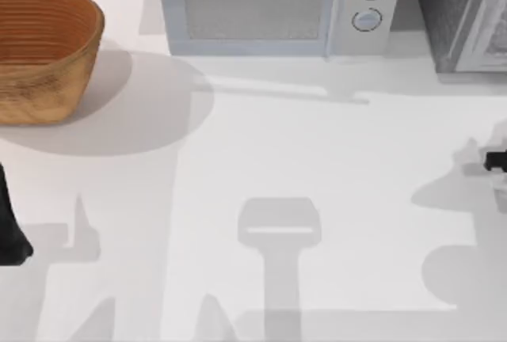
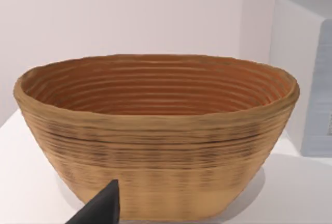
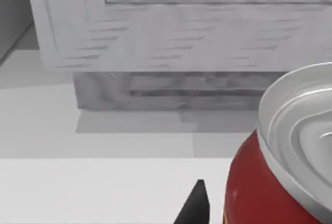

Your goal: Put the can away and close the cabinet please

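The can (image 3: 275, 187) is red with a silver top and is held tilted in my right gripper, very close in the right wrist view. My right gripper (image 1: 496, 161) is at the table's right edge, holding the can, and its dark tip (image 3: 194, 206) shows just next to the can's side. Beyond the can stands the grey cabinet (image 3: 181, 42), which sits at the table's back right corner (image 1: 463, 9). I cannot tell from here how its door stands. My left gripper (image 1: 9, 231) is parked at the left edge.
A woven wicker basket (image 1: 43, 49) stands at the back left and faces the left wrist camera (image 2: 155, 136). A white microwave (image 1: 277, 5) with two round knobs stands at the back middle, between the basket and the cabinet.
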Tool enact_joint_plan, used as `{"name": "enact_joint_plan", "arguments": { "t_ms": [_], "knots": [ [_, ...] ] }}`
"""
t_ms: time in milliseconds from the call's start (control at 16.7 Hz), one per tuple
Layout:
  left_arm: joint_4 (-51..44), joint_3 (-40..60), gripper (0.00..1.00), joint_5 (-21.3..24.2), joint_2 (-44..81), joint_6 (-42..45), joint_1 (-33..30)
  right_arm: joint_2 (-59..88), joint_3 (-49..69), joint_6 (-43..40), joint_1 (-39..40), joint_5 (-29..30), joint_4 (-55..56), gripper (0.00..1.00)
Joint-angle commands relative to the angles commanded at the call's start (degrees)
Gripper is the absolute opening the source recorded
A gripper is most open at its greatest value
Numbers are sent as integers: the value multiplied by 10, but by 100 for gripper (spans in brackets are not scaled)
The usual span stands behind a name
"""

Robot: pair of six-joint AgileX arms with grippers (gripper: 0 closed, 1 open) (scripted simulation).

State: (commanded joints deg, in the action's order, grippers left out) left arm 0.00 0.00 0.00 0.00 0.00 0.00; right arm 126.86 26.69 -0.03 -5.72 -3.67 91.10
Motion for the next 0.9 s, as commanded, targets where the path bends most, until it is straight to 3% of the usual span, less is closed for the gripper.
{"name": "enact_joint_plan", "arguments": {
  "t_ms": [300, 900],
  "knots": [
    [0, 0, 100, 0, 0, 0, 0, -65, 12, 0, 0, 0, -64, 0],
    [0, 0, 100, 0, 0, 0, 0, -266, 26, 1, 0, -3, -318, 0]
  ]
}}
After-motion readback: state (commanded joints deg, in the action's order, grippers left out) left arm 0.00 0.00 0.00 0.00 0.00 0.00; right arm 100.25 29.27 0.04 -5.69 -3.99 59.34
